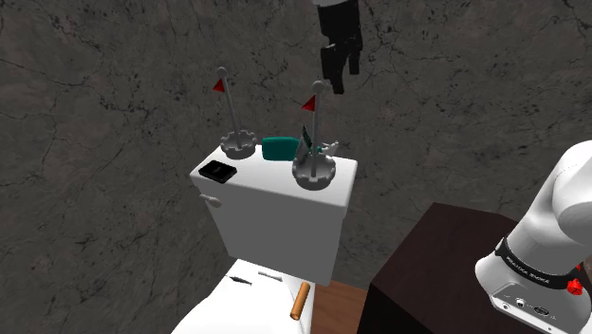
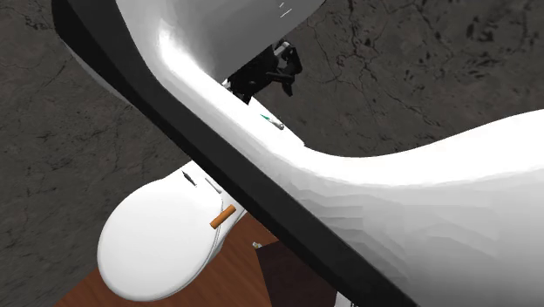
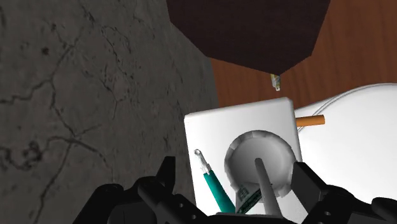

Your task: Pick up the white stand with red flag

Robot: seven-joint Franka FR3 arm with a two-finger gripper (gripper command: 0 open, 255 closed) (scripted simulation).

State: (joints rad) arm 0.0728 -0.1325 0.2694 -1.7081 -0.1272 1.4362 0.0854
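Two white stands with red flags sit on the toilet tank (image 1: 275,204). In your shoulder view the nearer stand (image 1: 314,174) is at the tank's 3 o'clock end, and the farther stand (image 1: 237,142) is at 10 o'clock from it. Your pincer (image 1: 340,64) hangs above the nearer stand, well apart from its base, at about 1 o'clock from its flag (image 1: 309,103). In the wrist view you can see its fingers (image 3: 167,173) spread wide and gripping nothing, with the pole (image 3: 264,188) rising between them, untouched. A teal-handled tool (image 3: 215,188) lies just beside the base. A black block (image 1: 217,172) sits at the tank's 9 o'clock end.
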